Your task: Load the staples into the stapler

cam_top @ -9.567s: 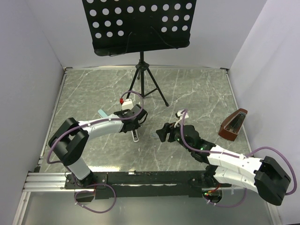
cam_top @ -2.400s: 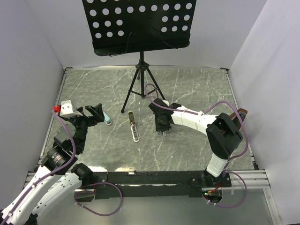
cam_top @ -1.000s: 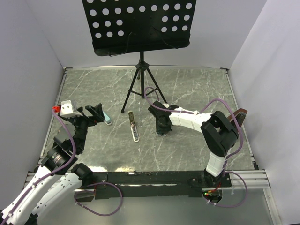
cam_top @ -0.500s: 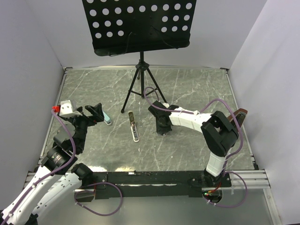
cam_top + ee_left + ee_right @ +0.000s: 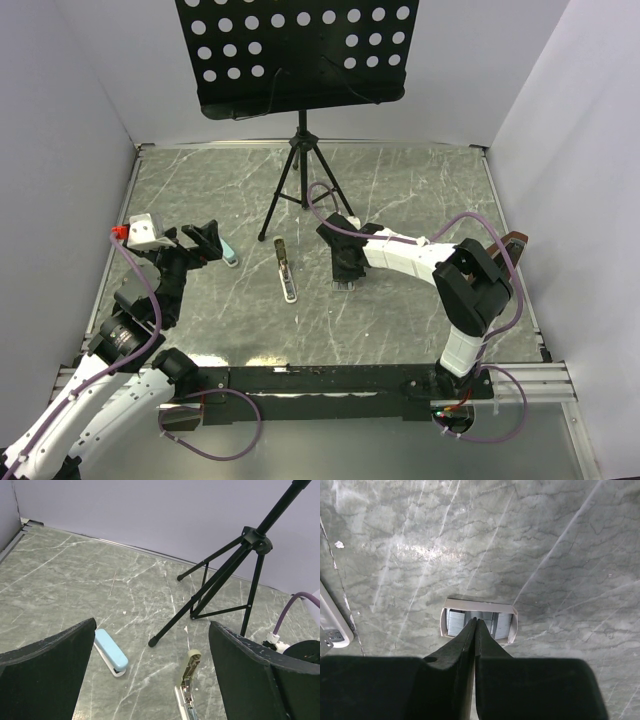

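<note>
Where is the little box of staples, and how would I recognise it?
Find the black tripod mid-table; below and right of it in the overhead view, the right gripper points down, shut. At its tips lies the staple box: tiny, squarish white cardboard, open, silvery staples inside, unlike the long opened stapler and light blue stapler to its left.

No text, label, brand or number is legible anywhere, not even on the staples box (image 5: 496, 624).
</note>
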Available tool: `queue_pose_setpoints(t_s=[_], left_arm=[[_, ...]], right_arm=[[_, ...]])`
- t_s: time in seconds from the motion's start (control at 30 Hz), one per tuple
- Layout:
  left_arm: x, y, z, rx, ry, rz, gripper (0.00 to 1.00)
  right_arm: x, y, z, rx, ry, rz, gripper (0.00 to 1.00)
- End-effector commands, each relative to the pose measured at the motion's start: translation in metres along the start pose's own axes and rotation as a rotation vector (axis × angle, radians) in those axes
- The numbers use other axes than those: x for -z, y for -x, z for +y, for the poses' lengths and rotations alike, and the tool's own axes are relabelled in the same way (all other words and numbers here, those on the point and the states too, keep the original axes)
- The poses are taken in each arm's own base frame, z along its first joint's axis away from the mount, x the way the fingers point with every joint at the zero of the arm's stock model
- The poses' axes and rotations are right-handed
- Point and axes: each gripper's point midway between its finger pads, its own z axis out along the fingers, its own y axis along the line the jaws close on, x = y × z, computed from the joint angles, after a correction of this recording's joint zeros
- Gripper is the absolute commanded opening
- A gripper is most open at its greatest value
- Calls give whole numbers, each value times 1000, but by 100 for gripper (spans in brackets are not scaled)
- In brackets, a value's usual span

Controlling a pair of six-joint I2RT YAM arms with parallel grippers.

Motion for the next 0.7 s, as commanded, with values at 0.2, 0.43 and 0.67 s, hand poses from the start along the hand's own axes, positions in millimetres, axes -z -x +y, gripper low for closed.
queue_pose_setpoints(t_s=[0.2,0.43,0.67], left_arm=[[-2,8,-5,8,-18,-25,99],[-2,9,-5,9,-19,-26,99],[-3,7,-6,6,-22,-21,99]], right_arm=[[7,0,2,13,17,-5,17],[3,-6,1,22,5,19,21],[1,-8,2,22,17,26,21]])
